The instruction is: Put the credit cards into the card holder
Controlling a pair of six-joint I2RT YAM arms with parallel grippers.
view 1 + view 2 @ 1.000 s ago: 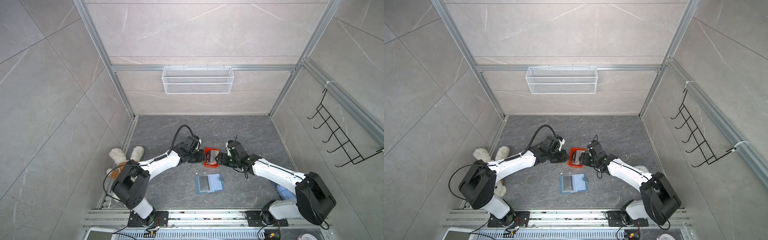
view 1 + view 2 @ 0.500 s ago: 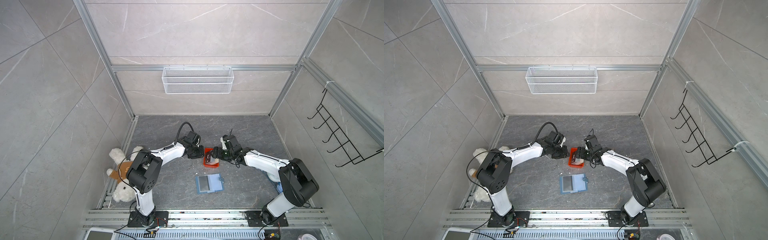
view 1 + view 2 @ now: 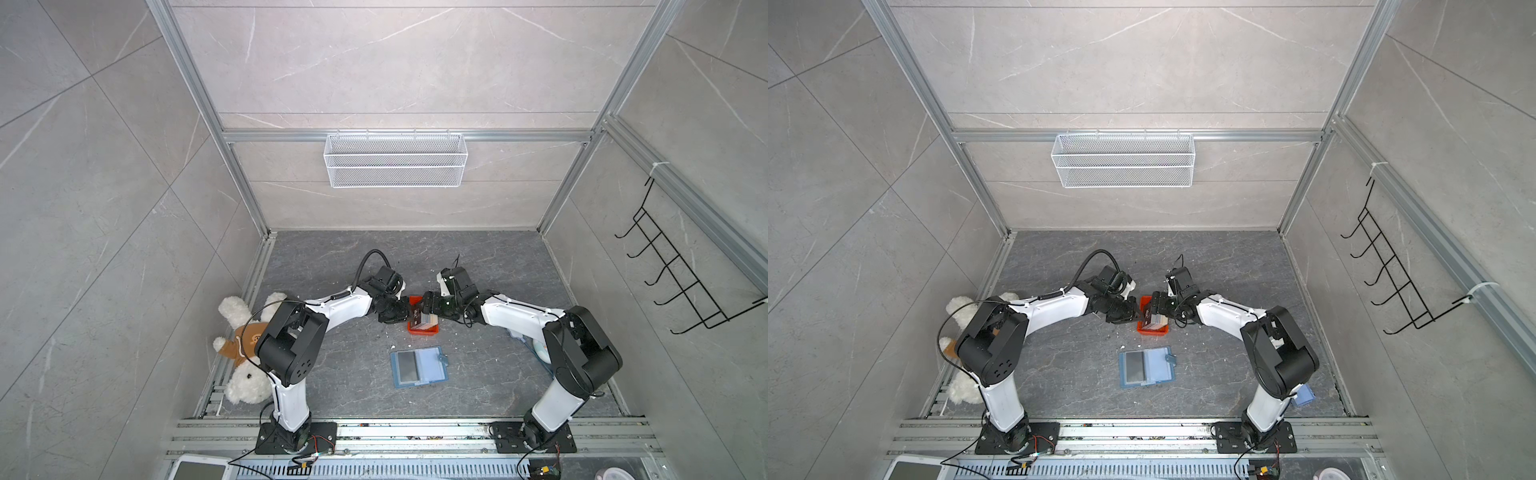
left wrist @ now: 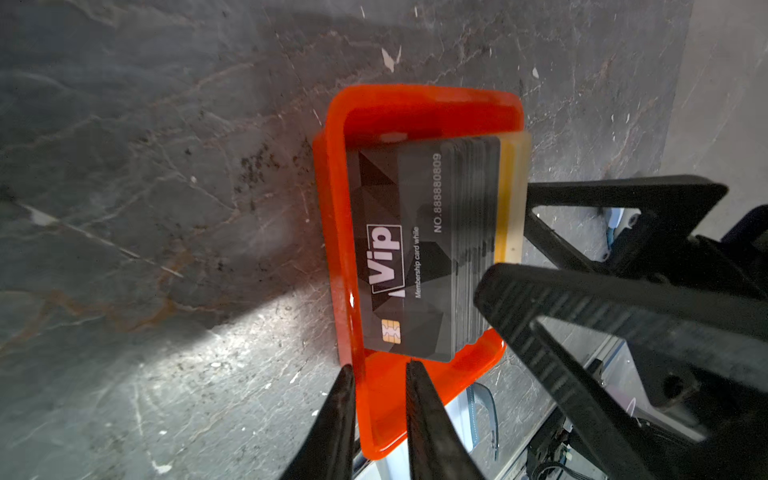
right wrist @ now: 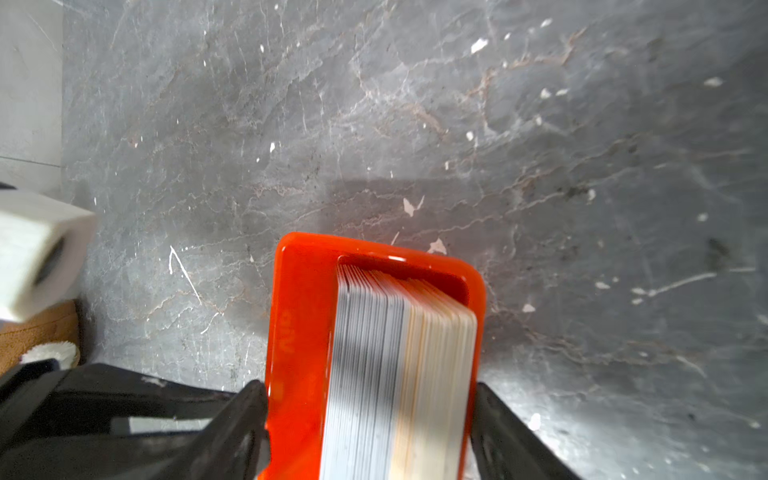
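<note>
Left hand (image 4: 378,368), fingers nearly together with a narrow gap, straddles the rim of the orange tray (image 4: 332,216). Right hand (image 5: 370,386), spread wide, hovers over the tray's right side. The credit cards (image 4: 415,249) stand packed on edge inside. The card holder (image 3: 419,368) lies open on the worktop (image 3: 353,291), well apart. My risk: left fingers snag the rim, or drag several cards together.

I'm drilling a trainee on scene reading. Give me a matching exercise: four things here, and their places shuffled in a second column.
1 stack of dark rectangular cards
2 flat blue book-fold card holder
3 white plush teddy bear
4 white wire-mesh basket

a hanging on the back wall
b lying open on the grey floor
c on edge in the small orange plastic tray
d at the left wall

Pairs: 1-c, 2-b, 3-d, 4-a
</note>
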